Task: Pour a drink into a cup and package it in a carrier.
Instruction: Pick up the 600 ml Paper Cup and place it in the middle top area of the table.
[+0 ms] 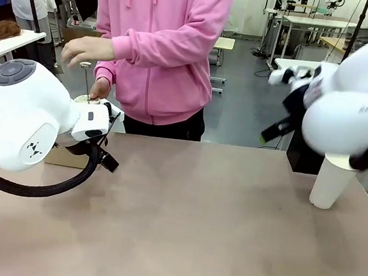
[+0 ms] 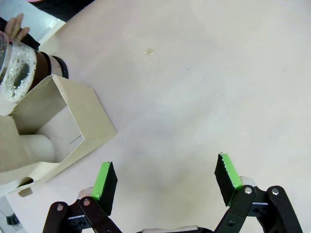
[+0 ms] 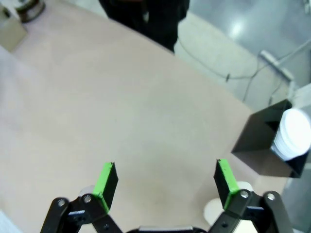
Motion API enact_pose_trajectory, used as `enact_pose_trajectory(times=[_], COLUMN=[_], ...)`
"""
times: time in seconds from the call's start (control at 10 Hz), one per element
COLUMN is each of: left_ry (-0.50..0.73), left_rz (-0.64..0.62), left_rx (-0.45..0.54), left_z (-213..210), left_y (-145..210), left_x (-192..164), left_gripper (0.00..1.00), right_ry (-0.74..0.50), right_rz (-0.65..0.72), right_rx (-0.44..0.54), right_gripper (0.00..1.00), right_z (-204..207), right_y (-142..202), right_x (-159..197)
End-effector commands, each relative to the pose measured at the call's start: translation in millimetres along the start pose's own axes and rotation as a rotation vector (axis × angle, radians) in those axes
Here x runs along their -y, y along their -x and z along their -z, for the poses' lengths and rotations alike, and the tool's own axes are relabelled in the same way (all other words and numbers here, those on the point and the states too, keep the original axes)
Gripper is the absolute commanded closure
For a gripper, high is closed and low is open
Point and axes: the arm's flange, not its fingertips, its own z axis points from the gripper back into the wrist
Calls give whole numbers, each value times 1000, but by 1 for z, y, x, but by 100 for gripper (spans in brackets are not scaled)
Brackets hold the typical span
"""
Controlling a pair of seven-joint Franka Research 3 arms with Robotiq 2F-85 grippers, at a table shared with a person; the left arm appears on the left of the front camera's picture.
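Observation:
The press pot (image 2: pixel 19 68) stands at the table's far left, holding foam and the dark brown drink (image 2: pixel 48 63). One of the person's hands (image 1: pixel 87 52) is at its top, the other open above its plunger (image 1: pixel 85 75). Beside it sits the brown cardboard carrier (image 2: pixel 63 121), partly hidden behind my left arm in the front view (image 1: pixel 60 158). My left gripper (image 2: pixel 165 174) hangs open over bare table just right of the carrier. The tall white paper cup (image 1: pixel 329 183) stands at the right edge, its top hidden by my right arm. My right gripper (image 3: pixel 165 177) is open above the table, holding nothing.
A black box (image 3: pixel 265 145) of white lids (image 3: pixel 294 133) sits at the far right corner near the cup. A small drop (image 2: pixel 149 51) marks the tabletop. The person in a pink hoodie (image 1: pixel 161 43) stands at the far side.

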Motion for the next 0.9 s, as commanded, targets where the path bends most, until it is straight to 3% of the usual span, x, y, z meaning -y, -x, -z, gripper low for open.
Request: enact_pose_trajectory(times=[0.0, 0.3, 0.5, 0.8], left_ry=[0, 0, 0, 0], left_rz=[0, 0, 0, 0], left_rx=[0, 0, 0, 0], left_z=[0, 0, 0, 0], left_y=[0, 0, 0, 0], left_x=[0, 0, 0, 0], left_gripper=[0, 0, 0, 0], right_ry=[-172, -394, -442, -417], right_rz=[-49, -98, -208, -224], right_rx=[34, 200, 316, 493], right_gripper=[0, 0, 0, 0], right_z=[-42, -89, -91, -62], right_y=[-1, 42, 91, 148], right_x=[60, 173, 214, 247])
